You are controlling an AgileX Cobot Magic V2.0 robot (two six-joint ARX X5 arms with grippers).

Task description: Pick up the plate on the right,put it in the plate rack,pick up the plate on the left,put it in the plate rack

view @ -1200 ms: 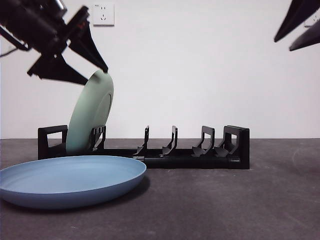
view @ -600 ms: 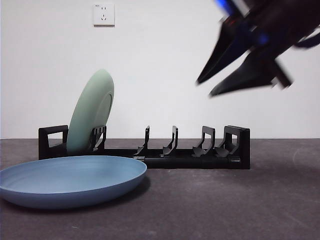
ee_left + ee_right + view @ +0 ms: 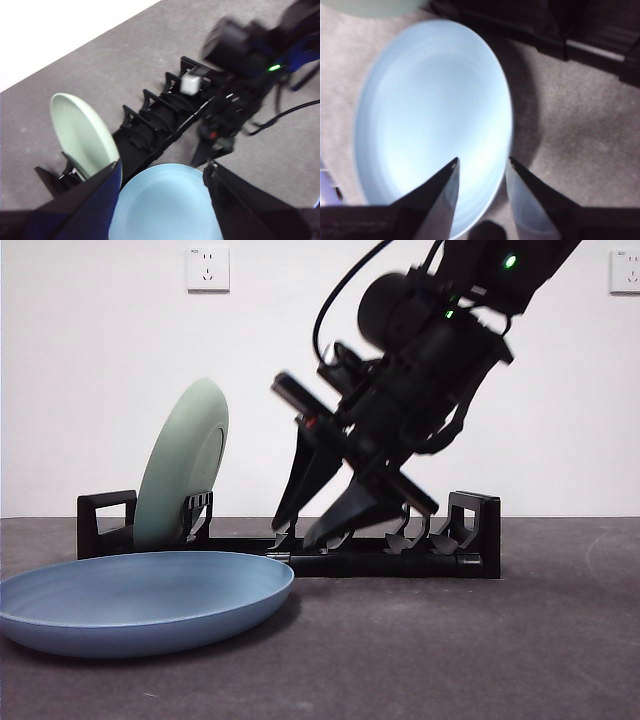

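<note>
With the green plate (image 3: pixel 183 465) racked, the right claw (image 3: pixel 318 525), jaws apart and empty, hangs near the blue plate (image 3: pixel 140 602) rim, which I judge it must straddle and clamp next.

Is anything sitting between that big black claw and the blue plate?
No. In the front view, only empty air separates the open right gripper from the blue plate; the right wrist view agrees.

No text, label, brand or number can be read in any view. The wall socket (image 3: pixel 207 268) at 11 o'clock in the front view bears a tiny mark on its upper edge, too small to make out.
</note>
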